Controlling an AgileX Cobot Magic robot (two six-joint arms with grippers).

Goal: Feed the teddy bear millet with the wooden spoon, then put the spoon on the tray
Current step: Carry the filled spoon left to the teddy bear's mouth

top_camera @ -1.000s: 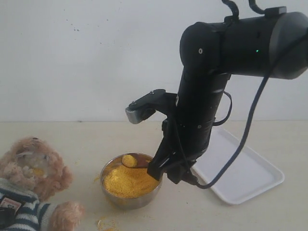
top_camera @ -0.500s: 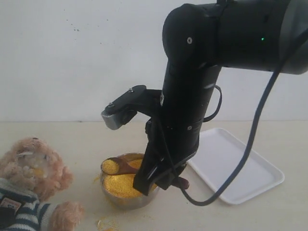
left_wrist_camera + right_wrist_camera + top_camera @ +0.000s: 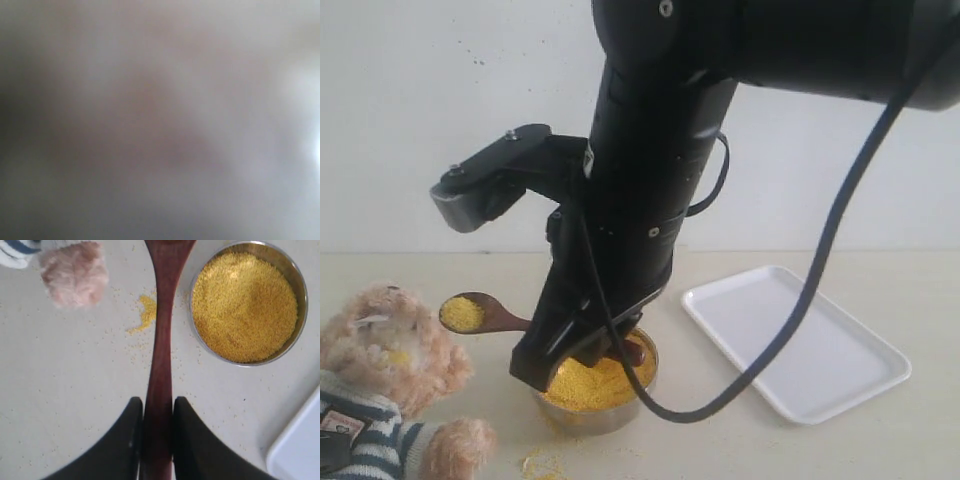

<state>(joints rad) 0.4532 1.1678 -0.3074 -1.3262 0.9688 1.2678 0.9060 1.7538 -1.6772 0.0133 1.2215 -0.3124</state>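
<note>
fig.: r. gripper (image 3: pixel 158 410) pinching wooden spoon (image 3: pixel 161 340) by handle; heaped millet (image 3: pixel 462 314) in its bowl, near teddy bear (image 3: pixel 380 350) head; risk: any tilt or jolt spills grain.

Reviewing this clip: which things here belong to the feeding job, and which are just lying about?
Part of the job: teddy bear; wooden spoon clamped in the right tool; millet in the steel bowl; white tray.
Just lying about: spilled grains on the table; black cable off the arm.
</note>
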